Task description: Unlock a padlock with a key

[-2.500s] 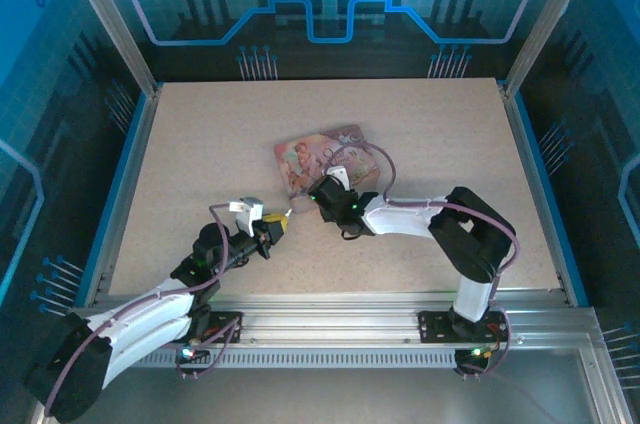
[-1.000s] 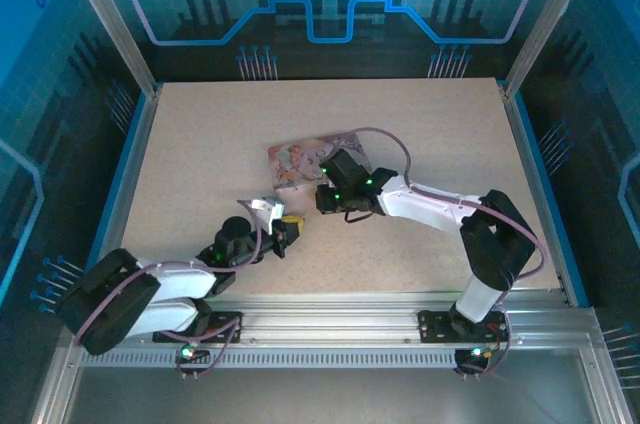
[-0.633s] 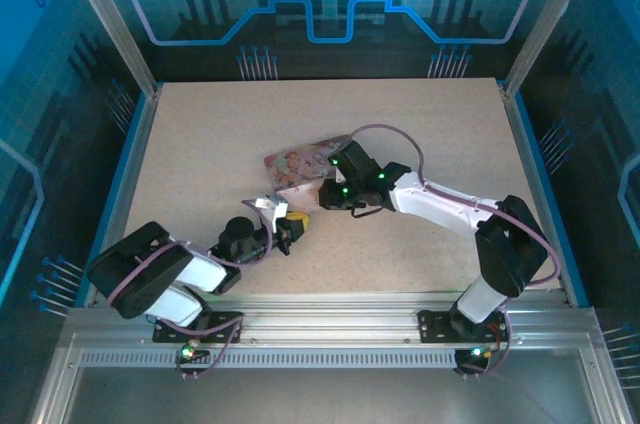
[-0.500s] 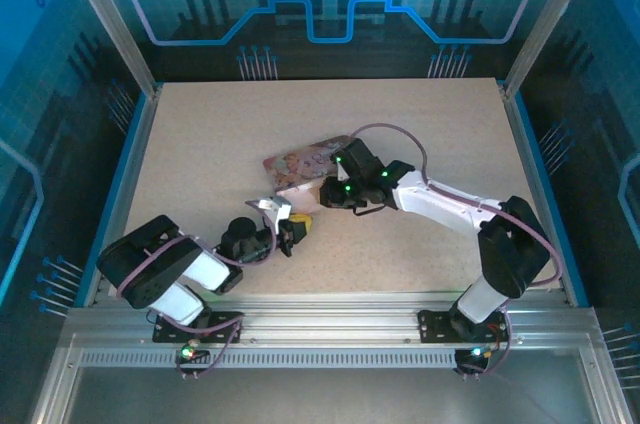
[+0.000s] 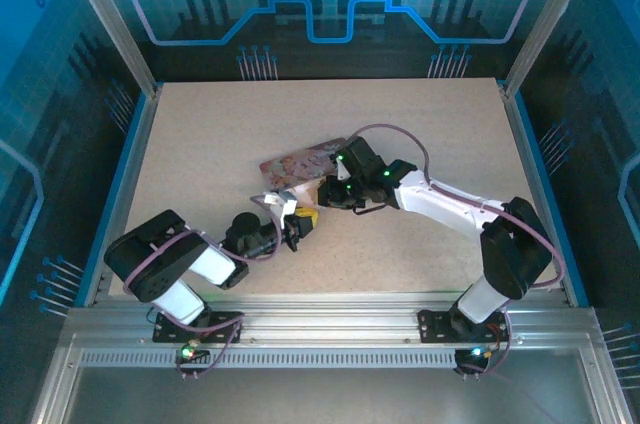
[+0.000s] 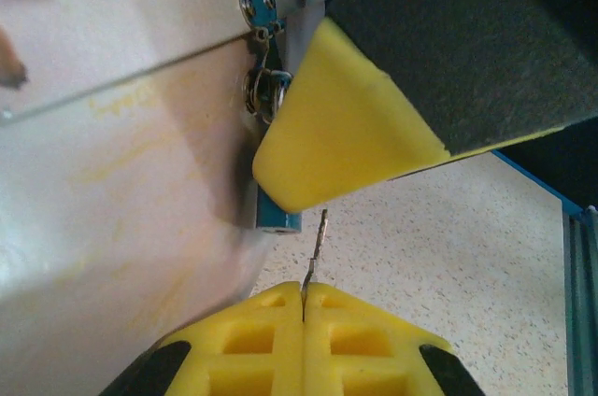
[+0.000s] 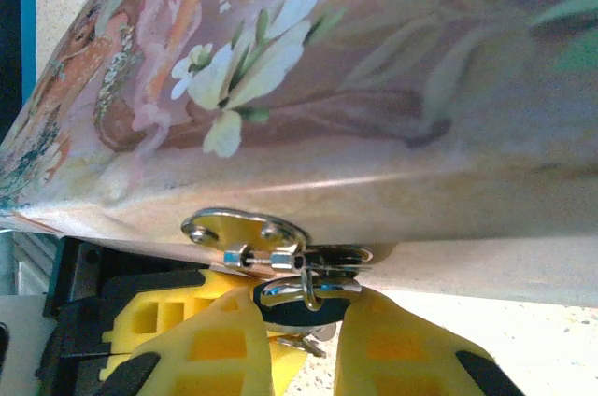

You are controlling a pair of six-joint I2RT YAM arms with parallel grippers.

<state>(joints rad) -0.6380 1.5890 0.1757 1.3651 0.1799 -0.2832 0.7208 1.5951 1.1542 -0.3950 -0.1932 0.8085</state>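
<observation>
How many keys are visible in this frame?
1. The key sticks out of the shut left gripper, its tip just short of the padlock on the tin. Another could be hidden behind the tin.

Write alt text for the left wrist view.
The left end effector, shut on the thin key, points it up toward the padlock. The right end effector's yellow finger covers most of the padlock, which hangs from the hasp of the pink tin.

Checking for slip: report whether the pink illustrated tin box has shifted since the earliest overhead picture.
Yes: the pink illustrated tin box has slid slightly left, toward the table's blue left rail.
</observation>
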